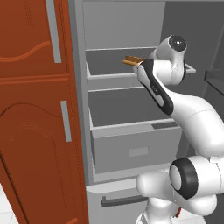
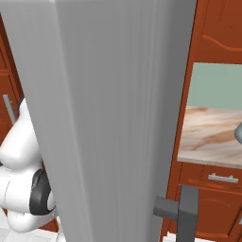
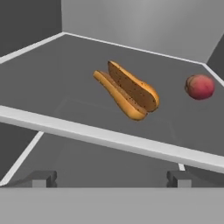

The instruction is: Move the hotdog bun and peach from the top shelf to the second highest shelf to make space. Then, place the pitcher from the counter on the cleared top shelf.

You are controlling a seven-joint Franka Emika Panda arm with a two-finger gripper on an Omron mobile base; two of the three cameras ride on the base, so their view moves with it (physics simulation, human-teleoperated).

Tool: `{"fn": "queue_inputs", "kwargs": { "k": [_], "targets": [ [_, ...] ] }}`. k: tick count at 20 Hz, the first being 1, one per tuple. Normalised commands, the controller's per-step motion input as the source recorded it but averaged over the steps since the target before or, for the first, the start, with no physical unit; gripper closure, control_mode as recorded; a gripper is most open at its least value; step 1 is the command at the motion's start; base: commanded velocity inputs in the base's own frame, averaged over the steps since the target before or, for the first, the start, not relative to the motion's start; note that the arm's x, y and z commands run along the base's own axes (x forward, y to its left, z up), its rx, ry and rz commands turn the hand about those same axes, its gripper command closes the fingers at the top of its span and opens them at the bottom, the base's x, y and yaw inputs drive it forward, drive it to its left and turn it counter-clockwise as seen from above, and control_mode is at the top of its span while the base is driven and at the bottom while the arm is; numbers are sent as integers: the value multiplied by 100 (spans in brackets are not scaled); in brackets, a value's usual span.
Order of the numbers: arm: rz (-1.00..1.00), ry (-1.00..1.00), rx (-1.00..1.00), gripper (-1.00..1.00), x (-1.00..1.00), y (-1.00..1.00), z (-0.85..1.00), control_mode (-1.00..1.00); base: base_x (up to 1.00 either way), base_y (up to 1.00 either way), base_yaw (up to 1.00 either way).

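The hotdog bun (image 3: 127,89) lies on the top shelf (image 3: 109,138), a short way behind its pale front edge. To the bun's right in the hand view rests the peach (image 3: 200,86), apart from it. My gripper (image 3: 111,179) hangs in front of the shelf edge, level with it, open, with nothing between its fingertips (image 3: 43,178). From the left base view, the bun's end (image 1: 132,60) pokes out from behind my raised arm on the top shelf (image 1: 109,75). The second highest shelf (image 1: 127,124) below is bare. A sliver of the pitcher (image 2: 238,134) stands on the counter (image 2: 208,137).
The open grey fridge door (image 2: 118,118) blocks most of the right base view. Red-brown cupboard doors (image 1: 35,109) stand left of the fridge. A grey drawer (image 1: 135,148) sits under the second shelf.
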Motion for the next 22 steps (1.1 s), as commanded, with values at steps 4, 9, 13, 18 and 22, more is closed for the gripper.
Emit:
{"fn": "queue_inputs", "kwargs": {
  "k": [4, 9, 13, 18, 22],
  "targets": [
    [1, 2, -2, -100, 15, -17, 0, -100, 0, 0, 0],
    [1, 2, 0, -100, 24, -17, 0, -100, 0, 0, 0],
    [1, 0, 0, -100, 31, -5, 0, -100, 0, 0, 0],
    [3, 1, 0, -100, 36, 0, 0, -100, 0, 0, 0],
    [4, 1, 0, -100, 37, 0, 0, -100, 0, 0, 0]
  ]
}}
